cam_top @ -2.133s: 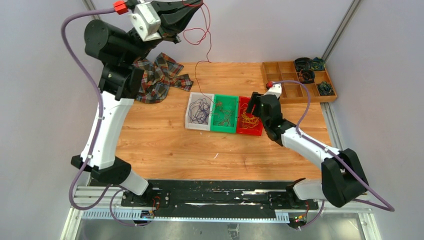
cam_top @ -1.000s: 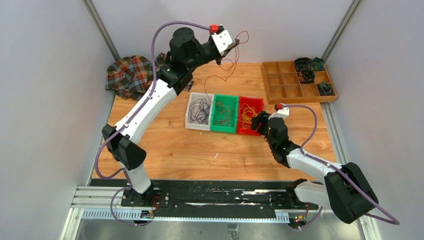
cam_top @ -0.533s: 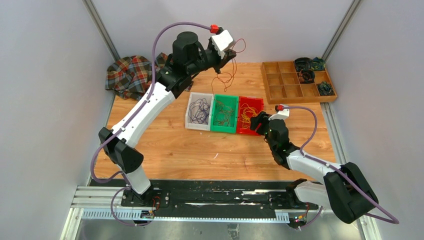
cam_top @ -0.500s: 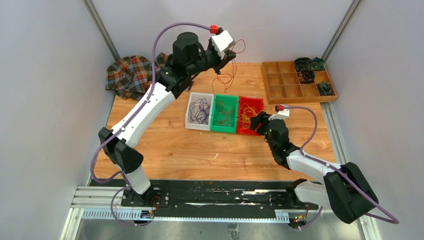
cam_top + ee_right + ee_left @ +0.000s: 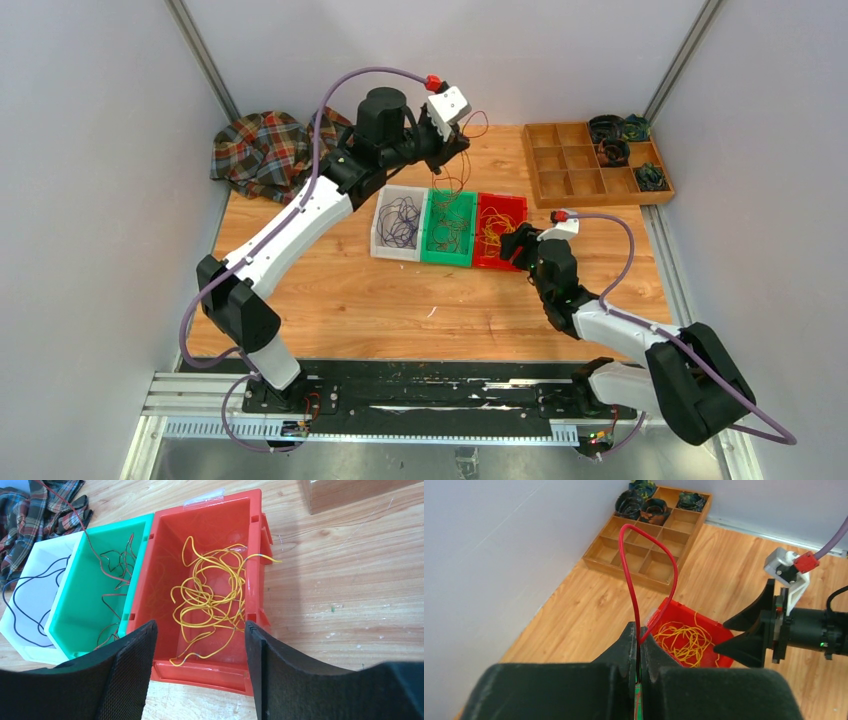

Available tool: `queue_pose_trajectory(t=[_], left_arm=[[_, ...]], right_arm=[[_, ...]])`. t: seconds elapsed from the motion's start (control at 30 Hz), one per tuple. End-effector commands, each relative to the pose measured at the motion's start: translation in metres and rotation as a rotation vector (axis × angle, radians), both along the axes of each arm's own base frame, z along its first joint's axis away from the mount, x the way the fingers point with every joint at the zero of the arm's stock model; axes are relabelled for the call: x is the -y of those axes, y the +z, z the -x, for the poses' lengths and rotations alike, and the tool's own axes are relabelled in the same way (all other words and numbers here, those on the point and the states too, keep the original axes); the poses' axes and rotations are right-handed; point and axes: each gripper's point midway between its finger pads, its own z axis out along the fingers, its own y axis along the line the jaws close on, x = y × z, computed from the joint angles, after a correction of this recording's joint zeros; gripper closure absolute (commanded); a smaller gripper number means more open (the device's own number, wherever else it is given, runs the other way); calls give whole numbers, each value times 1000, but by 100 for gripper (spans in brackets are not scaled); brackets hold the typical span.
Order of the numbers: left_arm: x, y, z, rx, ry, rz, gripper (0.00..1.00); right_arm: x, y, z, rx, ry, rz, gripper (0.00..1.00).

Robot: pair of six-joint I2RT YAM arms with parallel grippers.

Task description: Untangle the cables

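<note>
My left gripper is shut on a dark red cable, held above the far end of the green bin; the cable loops up past the fingertips and hangs down into that bin. More dark red cable lies in the green bin. Yellow cables lie in the red bin, also seen from above. Purple cables lie in the white bin. My right gripper is open and empty at the red bin's near right side.
A plaid cloth lies at the back left. A wooden compartment tray with dark coiled things stands at the back right. Grey walls close in on both sides.
My left arm has swung down and right from high up, carrying the dark red cable down toward the green bin. My right gripper drew back a little from over the red bin.
</note>
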Motion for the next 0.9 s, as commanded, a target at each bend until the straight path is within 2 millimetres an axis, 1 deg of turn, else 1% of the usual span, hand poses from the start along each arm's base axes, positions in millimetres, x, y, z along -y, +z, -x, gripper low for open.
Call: queue_pose_trajectory(t=[0.0, 0.13, 0.23, 0.3, 0.37, 0.43, 0.5, 0.67, 0.77, 0.87], left_arm=[[15, 11, 16, -72, -48, 77, 100], [29, -2, 38, -176, -112, 88, 100], [31, -19, 52, -239, -133, 70, 99], [28, -35, 56, -261, -131, 42, 100], [24, -49, 54, -257, -115, 7, 100], [22, -61, 48, -231, -102, -36, 100], [21, -74, 38, -194, -90, -88, 100], [26, -99, 12, -143, -76, -187, 100], [27, -125, -3, -116, -68, -266, 100], [21, -152, -21, -78, -39, -349, 100]], right_arm=[[4, 0, -2, 10, -22, -13, 35], [4, -1, -2, 11, -21, -12, 35], [4, 0, -2, 14, -21, -13, 35], [5, 0, -1, 18, -21, -14, 35], [5, 1, -1, 23, -21, -19, 35], [5, 1, -1, 25, -22, -20, 35], [5, 1, -1, 25, -22, -20, 35], [5, 1, -1, 26, -20, -21, 35], [5, 1, 0, 29, -21, -22, 35], [5, 1, 0, 30, -20, -23, 35]])
